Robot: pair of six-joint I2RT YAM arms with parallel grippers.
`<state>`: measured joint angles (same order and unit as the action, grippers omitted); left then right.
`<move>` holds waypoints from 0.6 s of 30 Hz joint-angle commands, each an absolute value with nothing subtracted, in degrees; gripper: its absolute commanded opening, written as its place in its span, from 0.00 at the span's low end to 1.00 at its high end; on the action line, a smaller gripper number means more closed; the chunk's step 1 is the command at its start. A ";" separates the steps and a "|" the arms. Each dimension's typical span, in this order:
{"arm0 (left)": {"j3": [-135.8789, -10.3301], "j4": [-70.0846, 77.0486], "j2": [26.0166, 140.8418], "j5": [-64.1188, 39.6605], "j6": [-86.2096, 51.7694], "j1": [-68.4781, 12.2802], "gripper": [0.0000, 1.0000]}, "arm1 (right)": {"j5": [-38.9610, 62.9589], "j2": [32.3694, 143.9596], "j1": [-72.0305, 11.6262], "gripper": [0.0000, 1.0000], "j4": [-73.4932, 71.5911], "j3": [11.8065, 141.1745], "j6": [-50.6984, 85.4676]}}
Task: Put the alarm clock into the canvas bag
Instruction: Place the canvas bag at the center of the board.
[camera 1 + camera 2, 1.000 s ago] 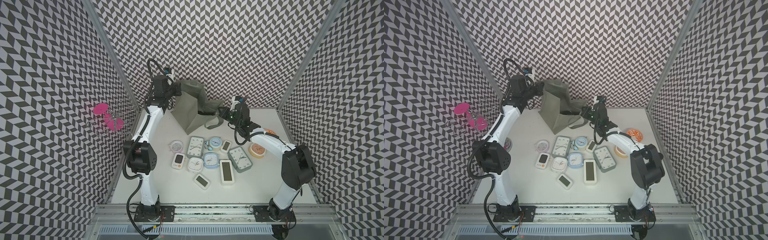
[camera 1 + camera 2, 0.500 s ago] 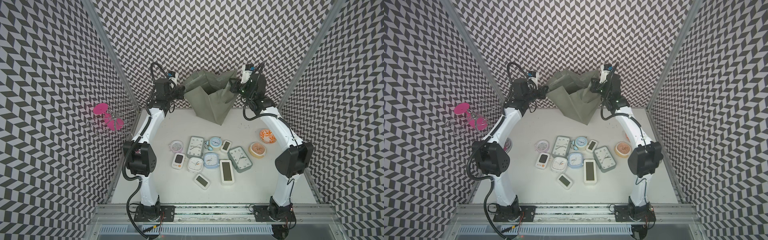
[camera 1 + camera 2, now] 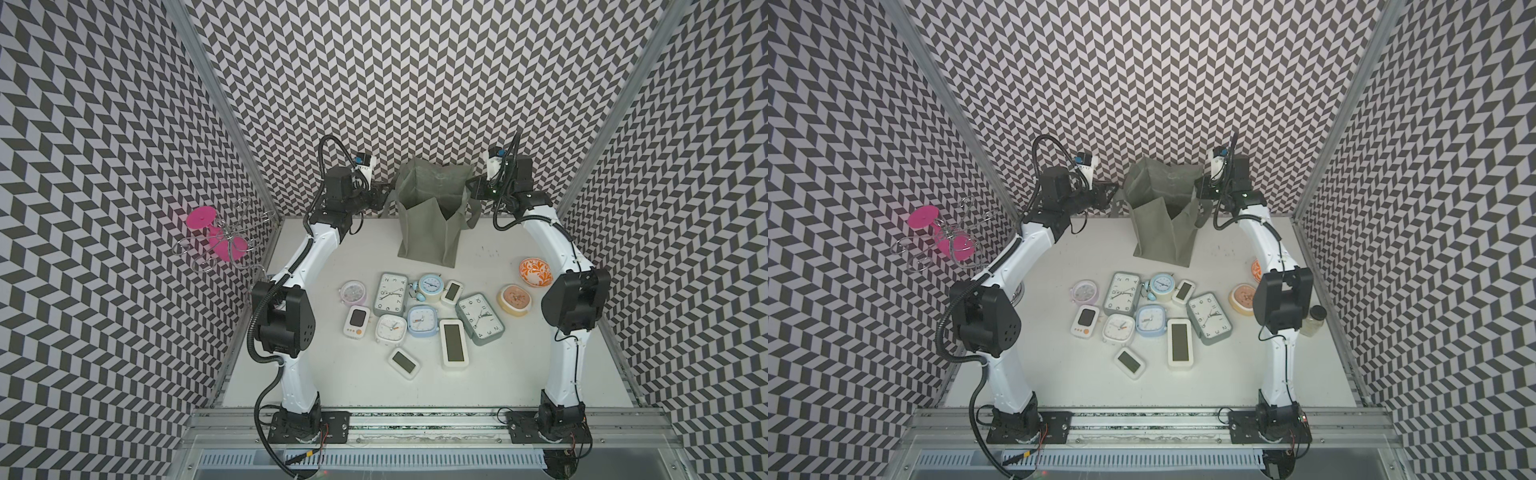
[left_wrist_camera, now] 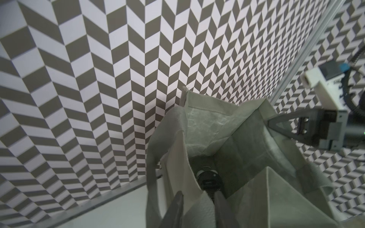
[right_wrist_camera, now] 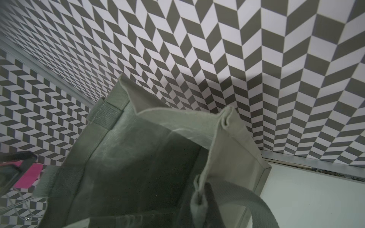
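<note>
Canvas bag (image 3: 428,232): upright, mouth open, far middle of white table (image 3: 353,382) | dark twin-bell alarm clock (image 4: 208,177): inside bag, at its bottom | left gripper (image 3: 385,192): jaws apart, astride bag's left rim | right gripper (image 3: 471,189): at right rim, grip cannot be told | clock cluster (image 3: 422,321): on table, nearer than bag

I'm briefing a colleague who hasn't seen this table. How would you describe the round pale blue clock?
Find the tall grey-green fabric tote bag at the back of the white table. Just in front of it, among the clocks, lies the round pale blue alarm clock. Its immediate neighbours are rectangular, and the other blue clock is square.
</note>
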<state>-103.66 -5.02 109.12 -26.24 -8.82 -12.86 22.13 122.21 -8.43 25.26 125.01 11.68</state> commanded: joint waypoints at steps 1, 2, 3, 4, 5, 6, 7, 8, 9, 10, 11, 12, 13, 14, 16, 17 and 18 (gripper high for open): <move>-107.74 -3.59 109.08 -26.05 -9.55 -12.74 0.50 | 22.39 121.60 -6.95 0.59 21.36 126.76 11.44; -108.48 -3.99 108.94 -25.70 -9.36 -12.90 0.56 | 22.74 121.19 -6.54 0.76 21.44 126.59 11.31; -109.44 -4.71 108.83 -24.86 -9.02 -12.99 0.61 | 22.70 120.46 -6.36 0.99 21.48 126.35 10.92; -110.33 -5.60 108.74 -24.14 -8.71 -13.03 0.65 | 22.40 119.68 -6.36 0.99 21.74 126.27 10.38; -111.40 -6.60 108.64 -23.10 -8.26 -13.02 0.67 | 21.75 118.69 -6.34 0.99 22.39 126.15 9.66; -112.31 -7.97 108.43 -22.10 -7.84 -13.05 0.70 | 20.84 117.36 -6.38 0.99 22.97 125.63 9.04; -112.83 -8.88 108.09 -21.05 -7.44 -13.01 0.72 | 19.94 115.94 -6.34 0.99 23.10 124.66 8.66; -112.96 -9.80 107.36 -20.22 -7.16 -13.01 0.74 | 19.00 113.73 -6.33 1.00 22.70 122.48 8.29; -112.39 -10.23 106.41 -19.56 -7.03 -13.01 0.76 | 18.20 111.04 -6.34 0.99 21.90 119.40 8.10; -111.47 -10.44 105.33 -19.19 -6.94 -13.01 0.77 | 17.52 108.38 -6.37 0.99 20.92 116.33 8.00; -109.79 -10.47 103.79 -18.99 -7.13 -13.01 0.79 | 17.00 104.85 -6.34 1.00 19.36 112.04 7.91; -107.29 -10.26 101.92 -19.05 -7.56 -13.05 0.80 | 16.88 101.01 -6.46 1.00 17.41 107.23 7.79; -104.54 -9.70 99.89 -19.22 -8.22 -13.09 0.81 | 16.94 97.45 -6.48 0.99 15.51 102.85 7.74; -100.54 -8.28 97.18 -19.54 -8.95 -13.33 0.85 | 17.13 93.16 -6.56 0.99 13.16 97.04 7.74; -91.76 -4.61 91.42 -19.13 -9.90 -14.37 0.96 | 17.06 85.05 -6.87 0.99 8.59 86.46 8.62; -87.11 -2.61 88.32 -18.35 -10.15 -15.02 0.99 | 17.11 80.96 -7.00 1.00 6.34 81.02 9.90; -82.91 -0.83 85.56 -17.78 -10.40 -15.64 0.99 | 17.66 77.45 -7.18 1.00 4.60 76.18 11.30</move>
<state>-90.26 -5.87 91.88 -19.20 -8.97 -13.76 17.74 84.49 -6.50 14.15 84.40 9.39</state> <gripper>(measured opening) 0.983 0.994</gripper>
